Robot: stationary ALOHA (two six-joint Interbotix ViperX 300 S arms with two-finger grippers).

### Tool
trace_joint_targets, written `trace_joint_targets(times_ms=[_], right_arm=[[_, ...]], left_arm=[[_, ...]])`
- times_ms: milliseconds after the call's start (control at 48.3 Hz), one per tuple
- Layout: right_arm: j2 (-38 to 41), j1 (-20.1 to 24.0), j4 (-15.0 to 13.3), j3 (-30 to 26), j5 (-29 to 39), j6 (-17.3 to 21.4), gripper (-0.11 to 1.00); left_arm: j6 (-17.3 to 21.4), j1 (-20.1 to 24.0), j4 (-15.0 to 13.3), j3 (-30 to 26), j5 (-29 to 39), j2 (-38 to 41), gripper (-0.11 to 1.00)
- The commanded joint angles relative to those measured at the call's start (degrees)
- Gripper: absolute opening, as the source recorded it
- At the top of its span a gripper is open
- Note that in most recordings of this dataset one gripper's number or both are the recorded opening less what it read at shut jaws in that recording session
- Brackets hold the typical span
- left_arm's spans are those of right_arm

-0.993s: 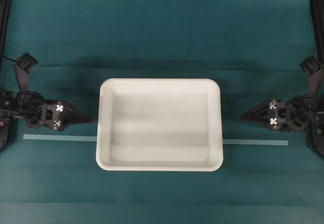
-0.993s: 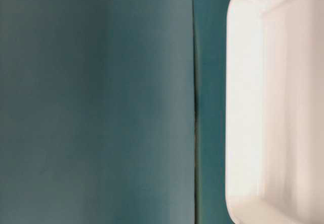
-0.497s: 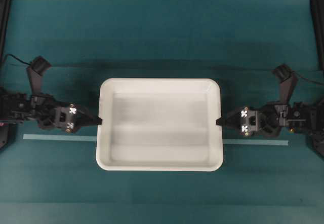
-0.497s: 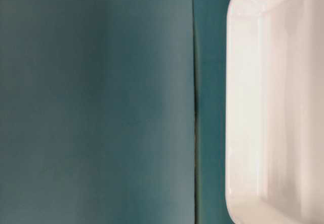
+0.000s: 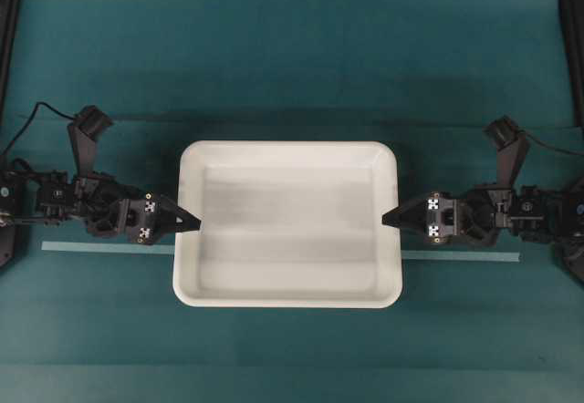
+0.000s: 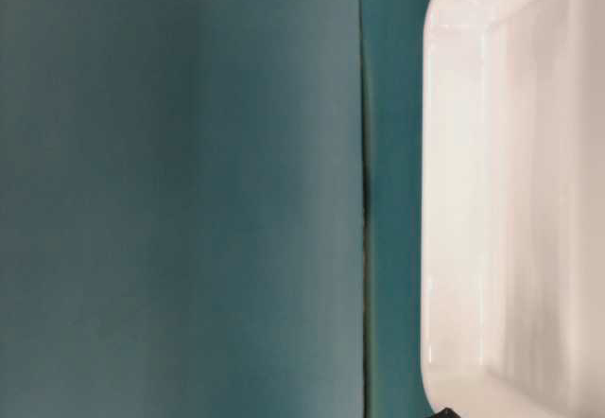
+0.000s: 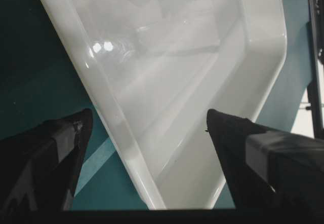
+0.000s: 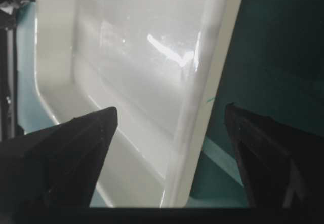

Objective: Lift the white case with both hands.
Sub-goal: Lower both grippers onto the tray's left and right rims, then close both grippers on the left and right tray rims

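The white case [image 5: 287, 149] lies flat on the teal cloth in the middle of the overhead view and fills the right of the table-level view [image 6: 515, 191]. My left gripper [image 5: 190, 223] is open at the case's left short side. In the left wrist view [image 7: 149, 115] its jaws straddle the rim [image 7: 114, 117], one finger [image 7: 55, 148] over the cloth and the other [image 7: 253, 153] over the inside. My right gripper [image 5: 390, 219] is open at the right short side. Seen from the right wrist [image 8: 171, 110], it straddles the rim [image 8: 197, 107] the same way. Neither touches the case.
A thin pale tape strip [image 5: 105, 248] runs across the cloth under the case and comes out on the right [image 5: 461, 257]. Black frame posts stand at the far corners [image 5: 570, 20]. A seam in the cloth [image 6: 363, 191] runs beside the case.
Both grippers have moved inward from the table's sides to the case's short sides, and their tips now reach over the rims. The jaws stayed open. The case has not moved.
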Motion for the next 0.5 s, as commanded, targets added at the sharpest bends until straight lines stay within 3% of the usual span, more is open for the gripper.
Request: trace_joint_targets(times_ms=[0,476], right_arm=[[2.3,-0.1,0.2,-0.7,-1.8,0.4,0.91],[4.0,-1.0,0.2,-1.8,-2.9,1.1,0.90]], left_arm=[[0.2,-0.2,0.1,-0.8,-0.5,1.5,0.97],[0.4,-0.2,0.2,-0.1,-0.4,1.4,0.94]])
